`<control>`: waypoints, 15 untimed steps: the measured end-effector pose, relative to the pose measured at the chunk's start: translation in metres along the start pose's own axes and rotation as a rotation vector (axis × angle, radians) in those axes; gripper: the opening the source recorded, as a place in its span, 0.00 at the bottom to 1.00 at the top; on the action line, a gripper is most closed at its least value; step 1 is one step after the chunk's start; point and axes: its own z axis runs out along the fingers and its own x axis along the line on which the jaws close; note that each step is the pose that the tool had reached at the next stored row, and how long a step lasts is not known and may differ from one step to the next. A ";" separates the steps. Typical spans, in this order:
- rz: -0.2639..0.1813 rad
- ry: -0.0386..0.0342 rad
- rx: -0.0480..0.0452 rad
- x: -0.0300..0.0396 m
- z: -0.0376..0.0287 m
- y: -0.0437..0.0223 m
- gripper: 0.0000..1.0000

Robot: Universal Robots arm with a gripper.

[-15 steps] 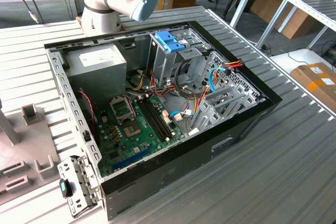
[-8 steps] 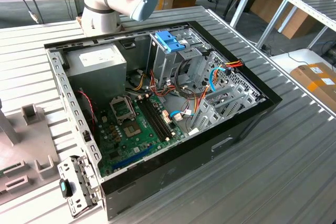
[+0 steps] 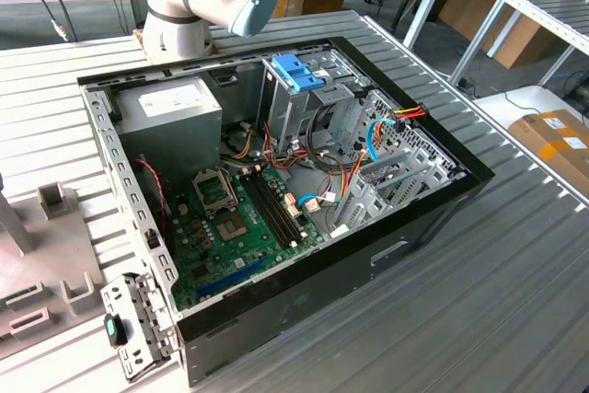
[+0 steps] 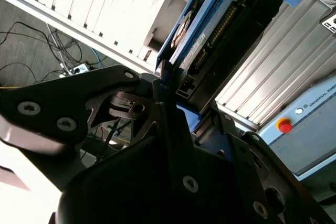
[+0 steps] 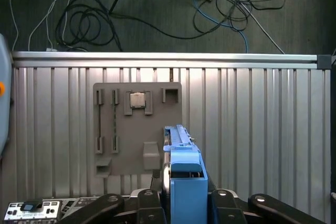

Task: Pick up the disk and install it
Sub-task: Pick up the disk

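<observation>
The disk (image 5: 180,148) stands on edge between my black fingers, its blue plastic bracket (image 5: 186,182) turned toward the first wrist camera. My gripper (image 5: 184,205) is shut on it, holding it in the air over the ribbed metal table beside a grey fixture plate (image 5: 118,153). In the second wrist view the disk (image 4: 195,43) shows its labelled face and a row of connector pins, clamped in the gripper (image 4: 186,103). The open computer case (image 3: 368,255) lies on the table, and its metal drive cage (image 3: 294,112) carries a blue latch (image 3: 299,71).
Inside the case are a grey power-supply box (image 3: 175,108), a green motherboard (image 3: 244,218) and bundles of coloured cables (image 3: 386,126). The arm's base (image 3: 179,29) stands behind the case. A small chip (image 5: 137,99) sits in the fixture plate. Cables lie on the floor (image 5: 157,14) past the table's edge.
</observation>
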 end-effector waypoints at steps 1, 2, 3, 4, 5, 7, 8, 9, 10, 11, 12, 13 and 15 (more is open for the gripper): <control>0.000 0.0000 0.0000 0.0001 0.0000 -0.0009 0.37; 0.000 -0.0001 0.0001 0.0001 0.0001 -0.0015 0.37; 0.000 0.0000 0.0000 0.0002 0.0001 -0.0021 0.37; 0.000 0.0000 0.0000 0.0003 0.0001 -0.0029 0.37; 0.000 0.0000 0.0000 0.0005 0.0001 -0.0044 0.37; 0.000 0.0000 0.0000 0.0006 0.0001 -0.0063 0.37; 0.000 0.0000 0.0000 0.0007 0.0002 -0.0069 0.37; 0.000 0.0000 -0.0001 0.0007 0.0001 -0.0076 0.37; 0.000 0.0000 0.0001 0.0008 0.0003 -0.0085 0.37; 0.000 -0.0001 0.0001 0.0009 0.0003 -0.0095 0.37; 0.000 0.0000 0.0000 0.0010 0.0003 -0.0108 0.37; 0.000 0.0000 0.0000 0.0010 0.0003 -0.0119 0.37; 0.000 0.0000 0.0000 0.0012 0.0005 -0.0143 0.37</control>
